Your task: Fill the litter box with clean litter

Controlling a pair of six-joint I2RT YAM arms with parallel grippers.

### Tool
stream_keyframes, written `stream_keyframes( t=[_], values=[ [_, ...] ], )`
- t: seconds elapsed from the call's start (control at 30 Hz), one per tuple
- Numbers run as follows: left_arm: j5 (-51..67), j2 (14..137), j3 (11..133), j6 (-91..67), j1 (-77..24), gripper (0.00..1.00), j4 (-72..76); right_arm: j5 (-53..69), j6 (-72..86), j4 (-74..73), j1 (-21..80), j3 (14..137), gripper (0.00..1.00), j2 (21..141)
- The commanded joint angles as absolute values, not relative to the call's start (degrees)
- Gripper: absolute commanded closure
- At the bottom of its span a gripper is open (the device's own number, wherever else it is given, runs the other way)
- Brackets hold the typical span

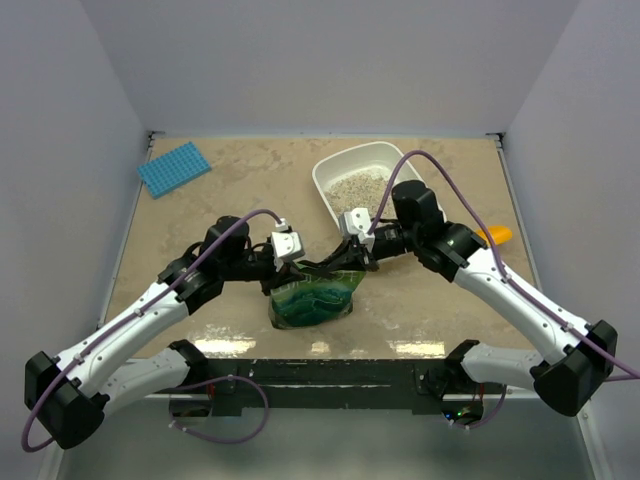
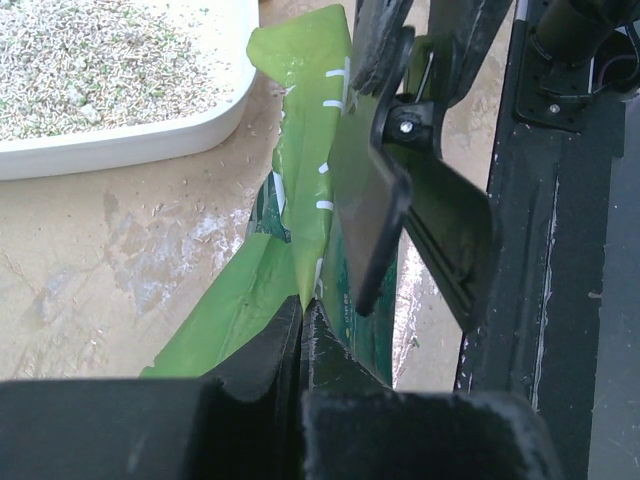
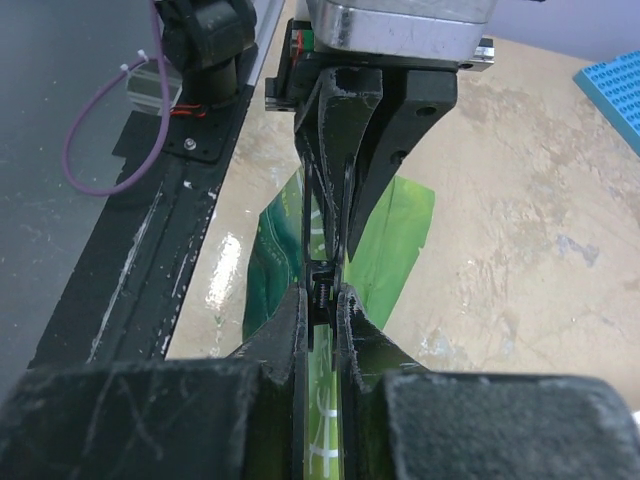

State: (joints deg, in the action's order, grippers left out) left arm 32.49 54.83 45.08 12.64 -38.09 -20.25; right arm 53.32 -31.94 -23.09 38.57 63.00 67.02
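1. Both of my grippers are pinched on the green pouch: the left gripper is closed hard on its top edge, and the right gripper is narrow with the film clamped between its pads.
2. The pouch stands on the table between my arms, its top edge running from one grip to the other.
3. The litter box lies beyond the pouch, away from my bases and toward my right. My right arm is nearer.
4. Clean litter covers part of its floor.
5. I judge the pour needs the pouch lifted forward-right over that near rim.
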Motion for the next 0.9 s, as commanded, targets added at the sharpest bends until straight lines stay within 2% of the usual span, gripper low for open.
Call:
stream_keyframes(
  t=[0.0, 0.53, 0.87],
  values=[
    [30.85, 53.79, 43.86, 12.39, -38.50, 1.00, -18.98, 56.95, -36.21, -21.44, 38.41, 63.36, 1.00, 67.94],
    [30.68, 53.17, 43.77, 12.22, -38.41, 1.00, -18.98, 53.70, -38.58, -24.60, 38.41, 64.25, 1.00, 71.98],
    [29.18, 53.87, 44.47, 11.95, -38.50, 1.00, -19.07, 40.79, -39.64, -34.45, 38.50, 64.59, 1.00, 69.17]
  ],
)
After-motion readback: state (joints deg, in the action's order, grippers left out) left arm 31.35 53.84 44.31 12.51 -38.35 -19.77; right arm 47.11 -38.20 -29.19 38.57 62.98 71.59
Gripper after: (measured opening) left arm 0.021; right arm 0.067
